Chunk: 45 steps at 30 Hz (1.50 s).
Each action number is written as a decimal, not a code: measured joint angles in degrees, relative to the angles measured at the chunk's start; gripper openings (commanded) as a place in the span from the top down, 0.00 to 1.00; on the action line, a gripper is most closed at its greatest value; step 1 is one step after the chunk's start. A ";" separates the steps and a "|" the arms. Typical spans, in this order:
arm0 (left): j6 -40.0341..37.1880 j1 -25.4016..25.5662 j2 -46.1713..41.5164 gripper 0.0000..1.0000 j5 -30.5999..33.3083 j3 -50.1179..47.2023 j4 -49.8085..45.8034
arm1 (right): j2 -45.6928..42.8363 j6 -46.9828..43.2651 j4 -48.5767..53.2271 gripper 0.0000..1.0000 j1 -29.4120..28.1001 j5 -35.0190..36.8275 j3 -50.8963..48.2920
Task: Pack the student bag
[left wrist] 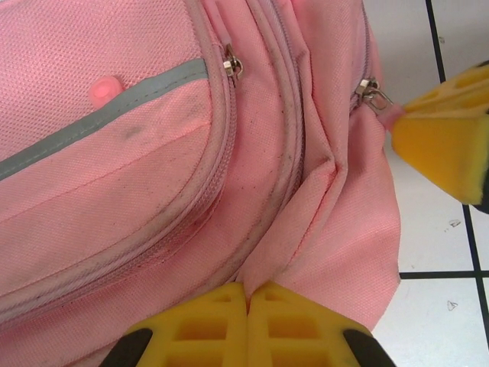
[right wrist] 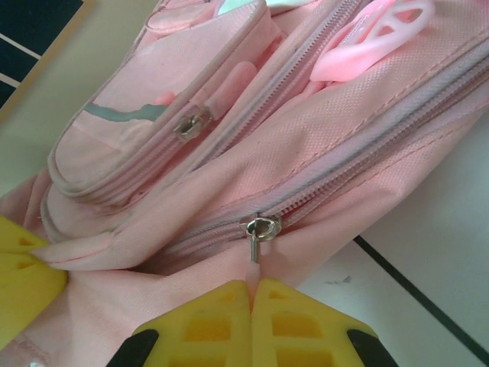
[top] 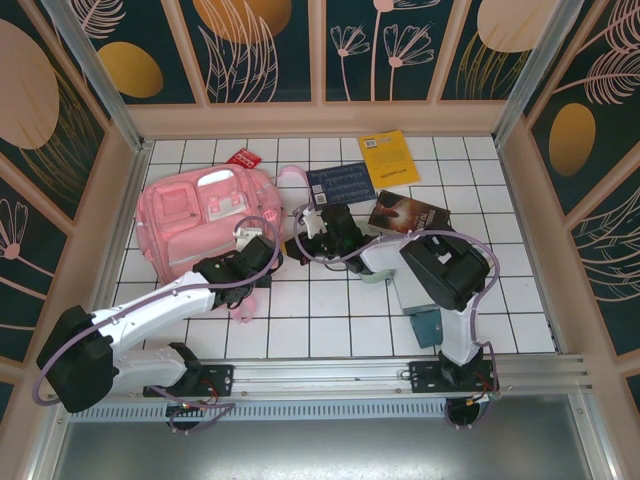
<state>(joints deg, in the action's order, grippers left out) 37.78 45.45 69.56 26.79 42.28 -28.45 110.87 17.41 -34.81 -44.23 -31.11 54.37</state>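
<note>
A pink backpack [top: 200, 215] lies on the white tiled table [top: 330, 320], in the upper left of the overhead frame. The left tool [left wrist: 247, 294] is pinched closed on a fold of its fabric. The right tool [right wrist: 252, 289] grips the pink tab of a metal zipper pull [right wrist: 253, 246] on the backpack's right side.

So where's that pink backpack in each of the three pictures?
Top external: pink backpack left of centre, on the white tiles.
Left wrist: from the left edge past the middle.
Right wrist: across the upper and middle picture.
Shared landmark: the silver zipper pull, its pink tab pinched by the right gripper.
</note>
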 measured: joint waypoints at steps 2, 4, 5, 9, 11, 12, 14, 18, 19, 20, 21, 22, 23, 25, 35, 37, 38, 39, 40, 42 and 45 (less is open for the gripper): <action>-0.02 0.00 0.00 0.98 -0.02 0.00 0.35 | -1.53 0.00 0.00 1.00 -0.44 0.24 -1.40; -0.24 0.00 0.04 0.82 -0.26 0.00 0.85 | -2.56 -0.02 0.22 1.00 -0.87 0.31 -2.08; -0.37 0.00 0.04 0.73 -0.46 0.00 0.92 | -2.75 -0.02 0.39 1.00 -1.01 0.28 -2.08; -0.74 -0.37 -0.13 0.64 -0.15 1.14 2.29 | -2.82 -0.02 1.55 1.00 -1.60 -0.09 -2.08; -0.98 -1.03 -0.17 0.62 0.22 2.73 3.23 | -2.82 -0.11 1.97 1.00 -2.19 -0.39 -2.08; -1.29 -1.77 -0.26 0.62 0.22 3.67 3.91 | -2.82 -0.28 2.21 1.00 -2.56 -0.39 -2.08; -2.01 -4.09 -0.46 0.62 -0.66 4.96 5.84 | -2.84 -0.81 2.69 1.00 -3.06 -0.28 -2.05; -4.11 -10.23 0.92 0.62 -4.42 6.58 9.77 | -2.82 -2.16 4.44 1.00 -3.48 0.24 -2.03; -4.74 -11.50 2.54 0.62 -5.60 7.30 10.78 | -2.82 -2.36 4.76 1.00 -3.48 0.39 -2.03; -5.09 -12.20 4.13 0.61 -6.78 7.91 11.56 | -2.84 -2.56 5.07 1.00 -3.50 0.74 -2.03; -5.55 -12.72 6.27 0.60 -8.33 8.70 12.31 | -2.84 -2.73 5.31 1.00 -3.52 1.14 -2.03; -5.99 -13.03 8.41 0.60 -9.90 9.33 13.00 | -2.84 -3.06 5.42 1.00 -3.52 1.38 -2.03; -6.32 -13.22 10.14 0.60 -11.17 9.81 13.62 | -2.86 -3.26 5.51 1.00 -3.52 1.66 -2.03; -7.04 -13.27 14.08 0.60 -13.79 10.64 14.71 | -3.13 -3.65 5.64 1.00 -3.56 2.25 -2.05; -9.09 -14.29 23.78 0.69 -16.76 14.47 15.50 | -3.89 -3.87 5.75 1.00 -3.56 3.08 -2.08; -9.44 -14.36 24.70 0.82 -16.98 14.75 15.85 | -3.89 -4.02 5.73 1.00 -3.56 3.26 -2.27; -9.64 -14.38 25.07 0.92 -17.11 14.84 15.93 | -3.89 -4.07 5.73 1.00 -3.58 3.45 -2.40; -9.66 -14.38 25.53 1.00 -17.22 14.97 16.04 | -3.89 -4.13 5.75 1.00 -3.69 3.82 -2.51; -9.99 -14.40 25.92 1.00 -17.40 15.19 16.06 | -3.89 -4.46 5.75 1.00 -3.78 4.26 -2.62; -9.84 -14.40 27.08 1.00 -17.51 16.11 16.09 | -3.89 -5.20 5.79 1.00 -4.22 5.44 -2.69; -9.79 -14.40 28.17 1.00 -17.57 17.46 16.26 | -3.89 -6.49 5.92 1.00 -5.11 7.34 -2.69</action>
<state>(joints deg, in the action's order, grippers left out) 27.99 31.05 97.73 9.21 59.75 -12.19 106.98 10.92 -28.88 -49.34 -23.77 51.68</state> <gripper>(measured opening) 0.064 0.050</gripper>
